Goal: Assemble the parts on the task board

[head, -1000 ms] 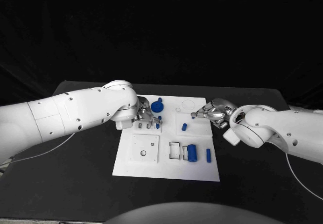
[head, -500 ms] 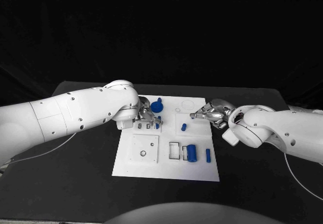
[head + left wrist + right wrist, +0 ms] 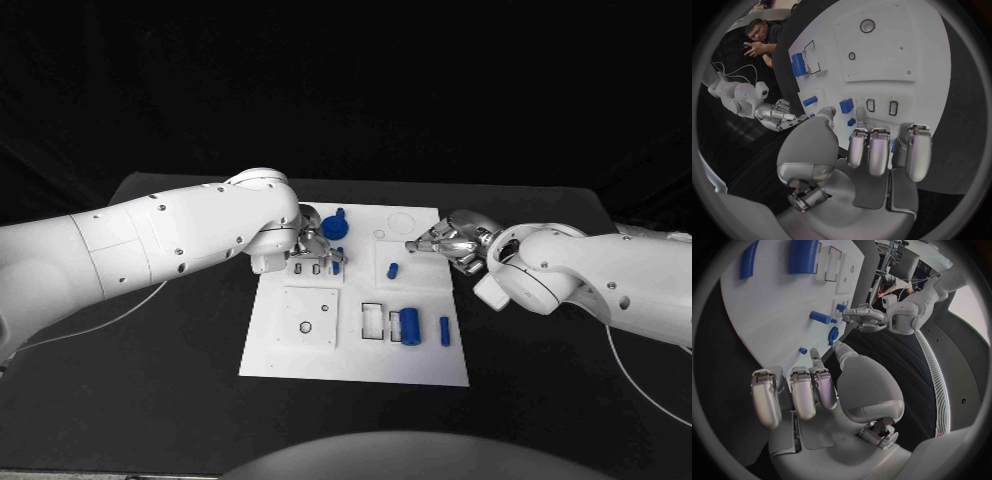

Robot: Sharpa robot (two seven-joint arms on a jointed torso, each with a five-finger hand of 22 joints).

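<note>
Both arms are in over the white task board (image 3: 361,345) on the black bench (image 3: 159,390). Left hand (image 3: 306,247) hangs at the board's far-left corner; from the wrist cam its fingers (image 3: 869,150) are curled side by side w/ nothing in them, thumb out to one side. Just past the fingertips: a small blue block (image 3: 846,105) standing on the board, next to two little dark-outlined slots (image 3: 882,106). A blue round knob part (image 3: 335,227) sits right beside that hand, at the far edge.

Right hand (image 3: 450,241) is at the far-right side of the board, fingers (image 3: 795,390) bunched and curled in, holding nothing, tips hovering well above the board. A short blue peg (image 3: 394,271) lies near its fingertips, toward mid-board.

Well away from both hands, nearer the robot: a blue cylinder (image 3: 411,327) beside black-outlined recesses, and a slim blue bar (image 3: 444,332) lying flat beside it. A raised square plate w/ a hole (image 3: 307,317) sits nearer the robot than the left hand.
</note>
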